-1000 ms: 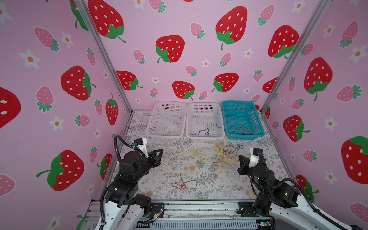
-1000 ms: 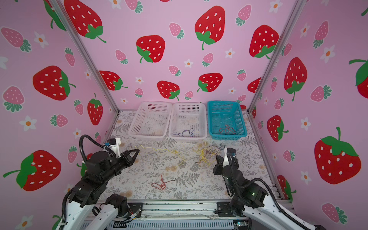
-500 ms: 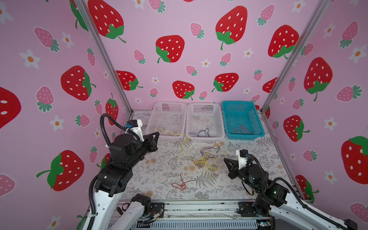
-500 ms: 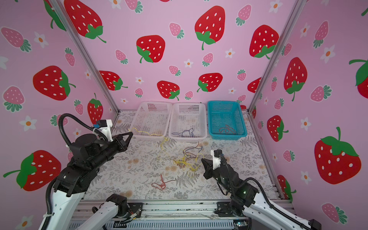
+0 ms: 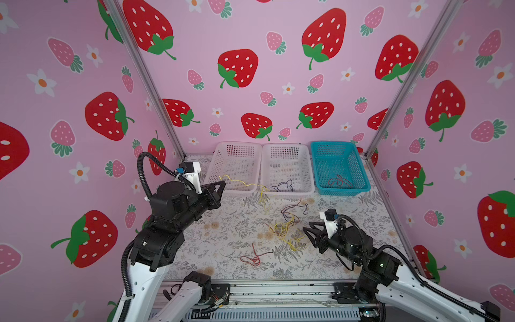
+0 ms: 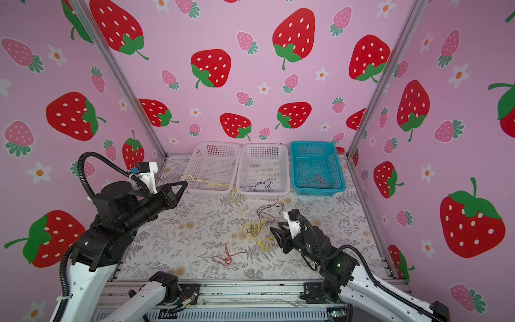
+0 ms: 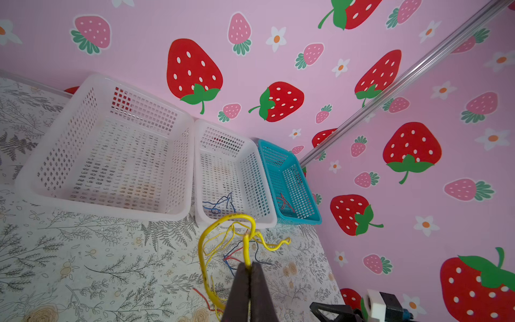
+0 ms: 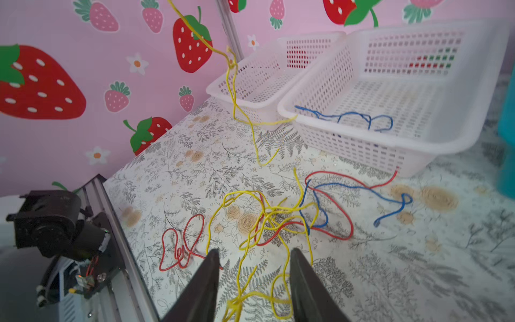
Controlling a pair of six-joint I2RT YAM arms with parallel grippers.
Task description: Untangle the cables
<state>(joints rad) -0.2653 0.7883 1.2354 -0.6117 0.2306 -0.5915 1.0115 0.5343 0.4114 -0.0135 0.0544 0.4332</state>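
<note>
My left claw (image 5: 222,183) is clenched on one thin yellow wire (image 5: 242,182), pinched right at the tips. From there the wire runs out across the front of the empty white mesh basket (image 5: 239,143) just ahead of that claw, then droops to the flowered table (image 5: 217,237) further off. Its free end looks clear of the heap, though I cannot be sure.

My right claw (image 5: 307,227) is released, its jaws standing apart low over the table. Loose yellow strands lie between them, but nothing is gripped. The knot of yellow, red and dark blue wires (image 5: 284,228) sits just in front of this claw, its nearest strands reaching in between the jaws.

I'd put the job roughly midway:

- **Done:** A dark blue wire (image 5: 281,186) lies in the second white mesh basket (image 5: 287,145), beyond the knot from my right claw. A red wire (image 5: 340,181) lies in the turquoise mesh basket (image 5: 331,143) beside it (so each colour seems to get its own basket).
- **Half done:** The yellow wire I'm holding is at the empty basket but not in it.
- **Left:** The heap has several wires of all three colours looped through one another. A lone curly red wire (image 5: 253,257) lies well to the side of my right claw, apart from the knot and unsorted.
</note>
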